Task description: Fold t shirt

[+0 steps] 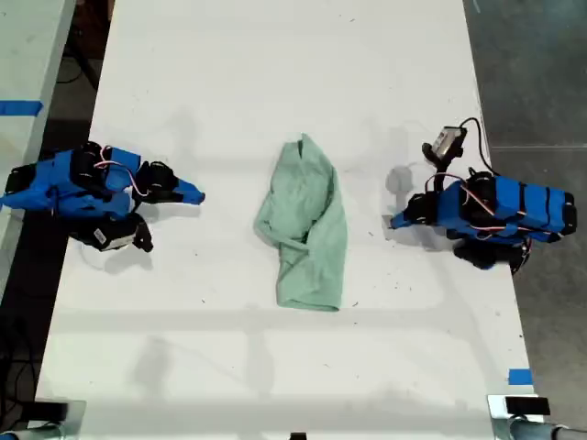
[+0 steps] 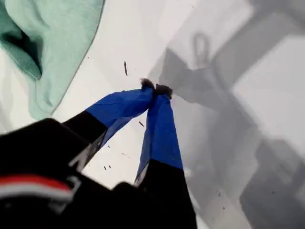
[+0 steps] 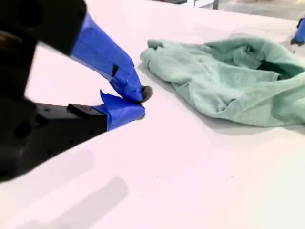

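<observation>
**Limp shirt, both jaws empty**

White table (image 1: 275, 73): at 9 o'clock of the shirt, the second gripper (image 1: 195, 194) is closed on nothing. The t shirt (image 1: 304, 229) lies crumpled at centre; it is probably light and floppy, best pinched at an edge. At 3 o'clock, the first gripper (image 1: 394, 221) is closed and empty.

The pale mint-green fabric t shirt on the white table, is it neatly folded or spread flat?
Neither: the pale mint-green fabric t shirt lies crumpled in a loose heap, with irregular creases and overlapping layers.
</observation>
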Controlling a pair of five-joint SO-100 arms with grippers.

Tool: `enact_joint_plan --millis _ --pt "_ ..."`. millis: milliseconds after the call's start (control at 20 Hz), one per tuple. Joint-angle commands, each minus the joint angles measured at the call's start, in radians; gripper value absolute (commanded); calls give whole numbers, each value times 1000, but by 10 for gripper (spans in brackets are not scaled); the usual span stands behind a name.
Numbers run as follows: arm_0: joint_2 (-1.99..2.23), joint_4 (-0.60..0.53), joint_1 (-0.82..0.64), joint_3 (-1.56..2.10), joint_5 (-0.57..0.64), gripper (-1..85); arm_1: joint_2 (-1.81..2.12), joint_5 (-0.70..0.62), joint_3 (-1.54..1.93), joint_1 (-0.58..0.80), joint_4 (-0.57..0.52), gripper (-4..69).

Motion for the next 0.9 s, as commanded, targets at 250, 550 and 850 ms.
enact_joint_plan --millis 250,550,850 --pt "-957 25 328 -802 -222 0 -963 296 -830 -242 67 7" --pt "-1795 305 460 -1620 -239 57 -1628 426 -1565 -431 305 8" --pt "-2312 341 434 -2105 -107 152 -1878 393 -1726 -489 224 191"
